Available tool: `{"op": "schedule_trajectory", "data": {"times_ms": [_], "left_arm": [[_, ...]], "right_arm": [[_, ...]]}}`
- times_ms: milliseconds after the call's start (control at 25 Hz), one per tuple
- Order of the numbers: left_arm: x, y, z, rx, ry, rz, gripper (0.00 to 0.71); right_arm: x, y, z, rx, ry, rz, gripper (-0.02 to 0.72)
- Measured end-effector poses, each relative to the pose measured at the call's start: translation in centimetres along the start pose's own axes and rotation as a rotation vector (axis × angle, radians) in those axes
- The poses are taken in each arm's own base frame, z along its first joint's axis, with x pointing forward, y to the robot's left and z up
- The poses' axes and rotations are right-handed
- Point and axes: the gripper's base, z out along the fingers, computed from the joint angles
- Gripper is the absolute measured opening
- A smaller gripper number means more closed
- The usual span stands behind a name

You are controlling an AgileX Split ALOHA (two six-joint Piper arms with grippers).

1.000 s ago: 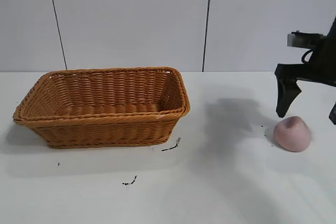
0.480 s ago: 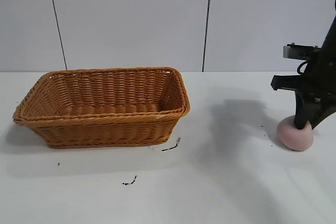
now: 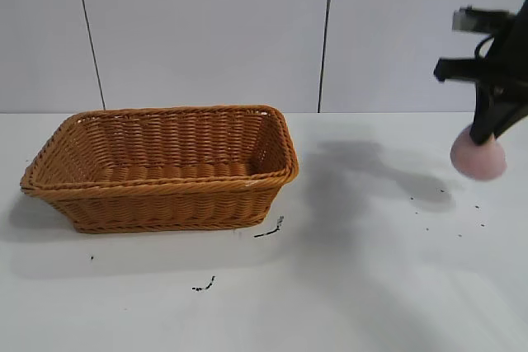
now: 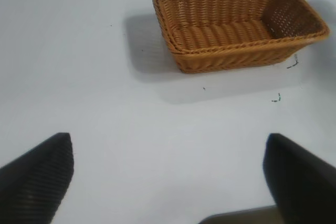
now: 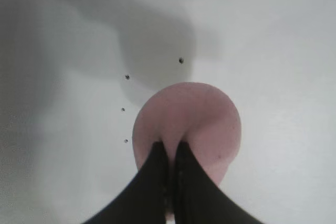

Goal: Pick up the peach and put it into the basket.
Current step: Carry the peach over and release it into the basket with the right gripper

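The dusty-pink peach (image 3: 478,159) hangs in the air above the table at the far right, pinched at its top by my right gripper (image 3: 482,133). In the right wrist view both black fingers squeeze a fold of the peach (image 5: 199,119), and my right gripper (image 5: 170,150) is shut on it. The orange-brown wicker basket (image 3: 49,172) stands on the table at the left, well away from the peach. In the left wrist view my left gripper (image 4: 168,169) is open over bare table, with the basket (image 4: 178,56) farther off.
Small black specks and scuff marks (image 3: 269,229) dot the white table (image 3: 355,286) in front of the basket and under the peach. A pale panelled wall (image 3: 206,30) runs behind the table.
My right gripper came down over the peach, shut on its top, and has lifted it off the table. The basket and the left arm have not moved.
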Motion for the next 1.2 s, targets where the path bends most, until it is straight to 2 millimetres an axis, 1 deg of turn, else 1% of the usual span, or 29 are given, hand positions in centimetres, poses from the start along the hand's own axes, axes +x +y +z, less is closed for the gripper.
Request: {"op": "schedule_trajectory", "data": {"times_ms": [80, 200, 280, 360, 440, 520, 600, 720, 840, 960, 1080, 1120, 1200], "left_arm": [[0.0, 0.0, 0.0, 0.0, 0.0, 0.0, 0.694], [0.0, 0.0, 0.0, 0.0, 0.0, 0.0, 0.694], [0.0, 0.0, 0.0, 0.0, 0.0, 0.0, 0.694], [0.0, 0.0, 0.0, 0.0, 0.0, 0.0, 0.694], [0.0, 0.0, 0.0, 0.0, 0.0, 0.0, 0.694], [0.0, 0.0, 0.0, 0.0, 0.0, 0.0, 0.694], [0.0, 0.0, 0.0, 0.0, 0.0, 0.0, 0.694], [0.0, 0.0, 0.0, 0.0, 0.0, 0.0, 0.694], [0.0, 0.0, 0.0, 0.0, 0.0, 0.0, 0.694], [0.0, 0.0, 0.0, 0.0, 0.0, 0.0, 0.694], [0.0, 0.0, 0.0, 0.0, 0.0, 0.0, 0.694], [0.0, 0.0, 0.0, 0.0, 0.0, 0.0, 0.694], [0.0, 0.0, 0.0, 0.0, 0.0, 0.0, 0.694]], "right_arm": [[-0.9, 1.6, -1.0, -0.012, -0.042, -0.04, -0.018], [-2.1, 5.3, -1.8, -0.052, -0.097, -0.124, -0.018], [-2.7, 8.7, -1.8, -0.087, -0.12, -0.192, -0.018], [-2.9, 11.9, -1.4, -0.124, -0.129, -0.249, -0.018], [-2.6, 15.4, -0.5, -0.158, -0.126, -0.318, -0.018], [-2.2, 18.3, 0.9, -0.188, -0.11, -0.372, -0.018], [-1.4, 21.2, 2.7, -0.216, -0.098, -0.421, -0.018], [-0.3, 24.4, 6.2, -0.24, -0.081, -0.47, -0.018], [0.7, 26.3, 10.7, -0.244, -0.048, -0.493, -0.018], [1.6, 27.0, 14.7, -0.237, -0.014, -0.498, -0.018], [2.2, 26.9, 17.4, -0.218, 0.018, -0.5, -0.018], [2.3, 26.8, 17.8, -0.21, 0.024, -0.504, -0.017], [2.3, 26.8, 18.0, -0.203, 0.025, -0.509, 0.008]]}}
